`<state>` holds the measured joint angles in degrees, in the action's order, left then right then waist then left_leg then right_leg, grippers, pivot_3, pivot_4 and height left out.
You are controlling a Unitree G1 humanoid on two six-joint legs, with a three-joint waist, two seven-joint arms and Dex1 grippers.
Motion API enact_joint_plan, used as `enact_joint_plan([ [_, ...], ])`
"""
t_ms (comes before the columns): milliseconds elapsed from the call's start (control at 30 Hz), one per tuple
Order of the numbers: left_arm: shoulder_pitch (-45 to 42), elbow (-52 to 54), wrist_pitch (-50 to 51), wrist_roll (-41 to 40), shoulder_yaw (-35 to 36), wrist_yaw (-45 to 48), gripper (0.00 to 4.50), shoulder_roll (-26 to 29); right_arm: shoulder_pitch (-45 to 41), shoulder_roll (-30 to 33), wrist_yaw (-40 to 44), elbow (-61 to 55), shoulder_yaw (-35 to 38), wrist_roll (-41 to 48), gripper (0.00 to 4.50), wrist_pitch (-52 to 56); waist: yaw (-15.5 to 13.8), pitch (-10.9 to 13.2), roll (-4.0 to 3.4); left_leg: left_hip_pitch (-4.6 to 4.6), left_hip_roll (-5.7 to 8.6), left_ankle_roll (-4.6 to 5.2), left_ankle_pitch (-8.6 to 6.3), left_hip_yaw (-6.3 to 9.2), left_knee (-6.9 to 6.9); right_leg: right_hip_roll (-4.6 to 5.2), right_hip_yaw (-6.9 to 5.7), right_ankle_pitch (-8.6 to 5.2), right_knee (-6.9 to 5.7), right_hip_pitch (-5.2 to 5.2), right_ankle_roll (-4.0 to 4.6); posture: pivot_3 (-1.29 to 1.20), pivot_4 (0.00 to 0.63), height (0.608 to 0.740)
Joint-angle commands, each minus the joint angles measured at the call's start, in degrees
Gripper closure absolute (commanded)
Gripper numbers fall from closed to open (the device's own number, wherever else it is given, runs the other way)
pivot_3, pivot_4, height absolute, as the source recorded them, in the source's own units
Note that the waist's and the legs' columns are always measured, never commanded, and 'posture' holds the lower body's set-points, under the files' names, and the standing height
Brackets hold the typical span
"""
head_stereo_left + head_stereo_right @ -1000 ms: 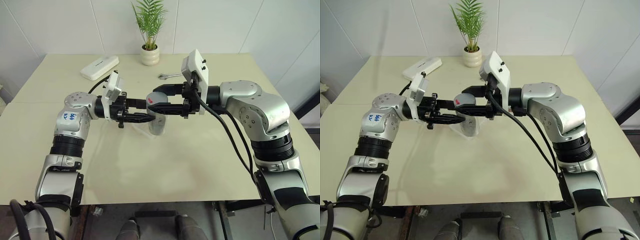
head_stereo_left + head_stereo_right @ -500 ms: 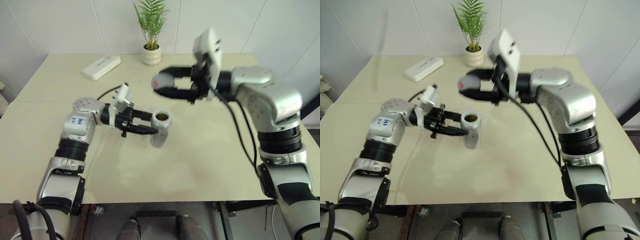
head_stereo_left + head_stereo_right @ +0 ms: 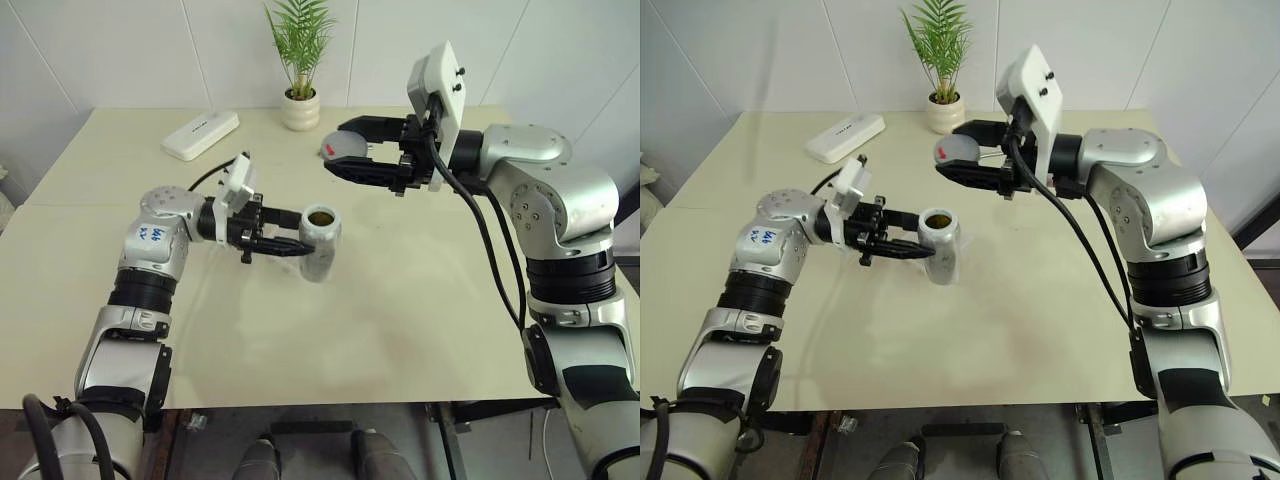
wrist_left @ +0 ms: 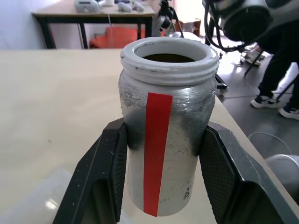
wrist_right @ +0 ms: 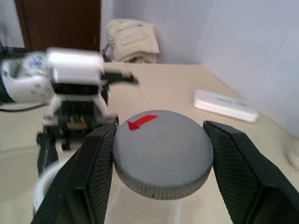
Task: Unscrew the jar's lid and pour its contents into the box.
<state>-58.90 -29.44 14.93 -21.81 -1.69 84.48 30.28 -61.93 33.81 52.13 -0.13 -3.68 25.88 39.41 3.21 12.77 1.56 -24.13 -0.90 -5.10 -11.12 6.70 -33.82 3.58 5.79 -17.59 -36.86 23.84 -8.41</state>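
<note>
The jar (image 3: 320, 250), a silvery cylinder with a red strip, stands upright over the middle of the table with its mouth open. My left gripper (image 3: 301, 233) is shut on the jar's sides from the left, a finger (image 4: 110, 172) on each side of the jar (image 4: 168, 140). Olive-brown contents (image 4: 169, 58) show dark inside the mouth. The lid (image 3: 340, 151), grey with a red mark, hangs up and to the right of the jar, apart from it. My right gripper (image 3: 333, 146) is shut on the lid (image 5: 161, 154). I cannot make out the box; it is hidden.
A white oblong case (image 3: 200, 135) lies at the back left. A potted plant (image 3: 300, 108) stands at the back centre. The table's front edge (image 3: 330, 405) runs close below my arms. A person's legs (image 4: 273, 70) show beyond the table in the left wrist view.
A second ago the lid sat on the jar between the right gripper's fingers. It has come off; the right gripper has carried it up and to the right. The jar now stands open.
</note>
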Motion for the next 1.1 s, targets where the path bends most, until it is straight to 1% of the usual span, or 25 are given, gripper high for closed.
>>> enact_joint_plan([
  [33, -2.67, 0.59, 0.81, -1.83, 5.0, -2.2, 2.6, 3.69, 7.08, 4.47, -6.25, -2.47, 4.78, -3.33, 1.58, 2.45, -0.08, 0.0, 0.0, 0.0, 0.0, 0.0, 0.0, 0.01, 0.0, 0.0, 0.0, 0.0, 0.01, 0.0, 0.0, 0.0, 0.15, 0.74],
  [100, -2.67, 0.58, 1.04, -1.9, 5.31, -2.5, 2.6, 4.12, 8.4, 4.9, -7.57, -3.25, 5.3, -3.43, 1.58, 3.12, 0.01, 0.03, -0.04, -0.01, 0.01, 0.0, 0.0, 0.0, 0.01, 0.01, 0.01, -0.01, 0.02, 0.0, 0.0, 0.0, 0.15, 0.74],
  [233, -2.76, -2.22, -0.26, -0.36, 7.73, -6.45, 2.6, 6.59, 18.55, 6.12, -14.0, -5.92, 7.48, -6.35, 1.58, 5.97, 0.08, 0.06, -0.1, 0.02, -0.01, 0.0, 0.0, -0.05, 0.01, -0.01, 0.05, -0.02, -0.05, 0.04, 0.0, 0.0, 0.15, 0.74],
  [400, -2.3, -3.26, -1.45, -0.22, 9.06, -11.07, 2.6, 6.57, 27.84, 2.53, -20.24, -7.77, 8.9, -7.02, 1.58, 7.16, 0.11, 0.06, -0.09, 0.01, 0.01, 0.0, 0.0, -0.04, -0.04, 0.0, 0.05, -0.01, -0.05, 0.01, -0.01, 0.0, 0.15, 0.74],
  [533, -1.86, -3.87, -2.54, 0.07, 9.88, -14.26, 2.6, 6.41, 32.33, 0.23, -22.98, -8.4, 8.16, -8.08, 1.58, 5.81, 0.09, 0.06, -0.09, 0.02, 0.01, 0.01, 0.01, -0.04, -0.06, 0.0, 0.06, -0.01, -0.12, 0.02, -0.02, 0.0, 0.15, 0.74],
  [733, -1.16, -4.11, -3.69, -0.01, 10.34, -17.01, 2.6, 6.4, 35.7, -3.48, -26.1, -8.31, 8.05, -8.58, 1.58, 4.9, 0.02, 0.06, -0.09, 0.02, 0.01, 0.0, 0.01, -0.04, -0.09, 0.0, 0.06, 0.0, -0.12, 0.0, -0.03, 0.0, 0.15, 0.74],
  [967, -0.46, -3.59, -4.01, -0.2, 9.91, -17.41, 2.6, 6.12, 37.11, -3.55, -25.64, -8.94, 6.85, -9.03, 1.58, 4.98, 0.05, 0.05, -0.09, 0.02, 0.02, 0.0, 0.01, -0.04, -0.08, -0.01, 0.06, 0.0, -0.12, 0.0, -0.03, 0.0, 0.15, 0.74],
  [1100, -0.54, -4.12, -4.43, 0.08, 9.68, -17.73, 2.6, 5.8, 36.96, -3.25, -24.49, -10.6, 6.85, -8.01, 0.55, 6.49, 0.04, 0.05, -0.09, 0.03, 0.01, 0.0, 0.01, -0.04, -0.09, -0.01, 0.06, 0.0, -0.12, -0.01, -0.03, 0.0, 0.15, 0.74],
])
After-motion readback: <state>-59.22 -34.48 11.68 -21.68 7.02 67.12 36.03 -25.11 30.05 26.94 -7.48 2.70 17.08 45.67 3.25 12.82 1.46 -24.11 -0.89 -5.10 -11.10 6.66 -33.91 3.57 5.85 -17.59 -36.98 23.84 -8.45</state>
